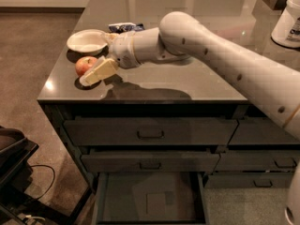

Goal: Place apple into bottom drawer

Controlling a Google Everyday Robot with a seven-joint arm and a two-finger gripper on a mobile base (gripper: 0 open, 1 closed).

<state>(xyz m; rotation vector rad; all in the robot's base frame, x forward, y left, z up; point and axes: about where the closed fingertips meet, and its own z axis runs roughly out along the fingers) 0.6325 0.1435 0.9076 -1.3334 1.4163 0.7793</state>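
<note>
At the far left, dark equipment (14,158) with cables sits on the floor. On the table (187,86), near its front-left corner, the apple (83,64) rests just in front of the white bowl (86,41). The gripper (92,76) is low over the table at the apple's right front side, its pale tip against the fruit; the jaws are open. A dark packet (124,27) lies behind the wrist. The white arm (211,55) stretches away rightward, past a white container (288,18). Below, the bottom drawer (122,196) stands pulled open, with a paler square on its grey floor.
</note>
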